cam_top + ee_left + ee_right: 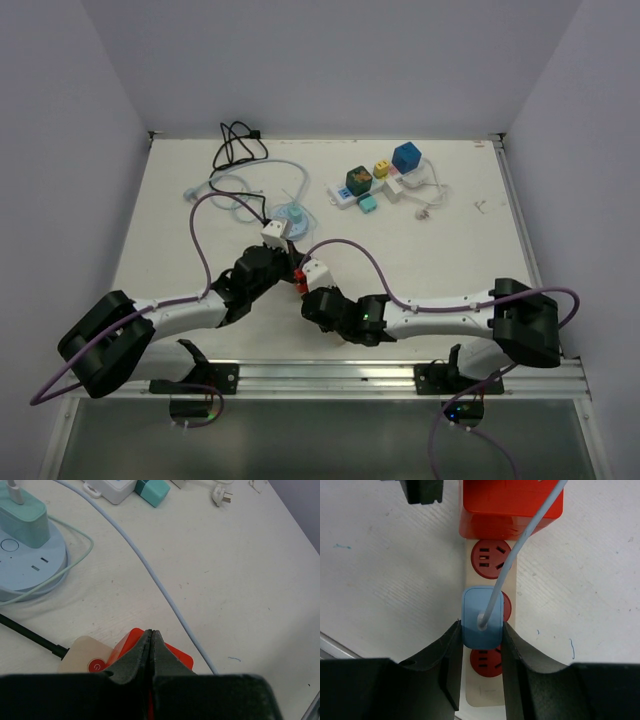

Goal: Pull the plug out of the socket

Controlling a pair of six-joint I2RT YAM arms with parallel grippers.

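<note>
Plug [481, 617] in strip [482, 692] mid-socket, between right fingers [447, 665]; adapter [510, 507] beyond.

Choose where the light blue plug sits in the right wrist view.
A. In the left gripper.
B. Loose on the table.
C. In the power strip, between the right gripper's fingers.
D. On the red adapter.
C: the light blue plug is seated in the power strip, with the right gripper straddling it.

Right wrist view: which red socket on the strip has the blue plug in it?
The middle socket, covered by the blue plug; the upper socket and lower socket are bare.
</note>
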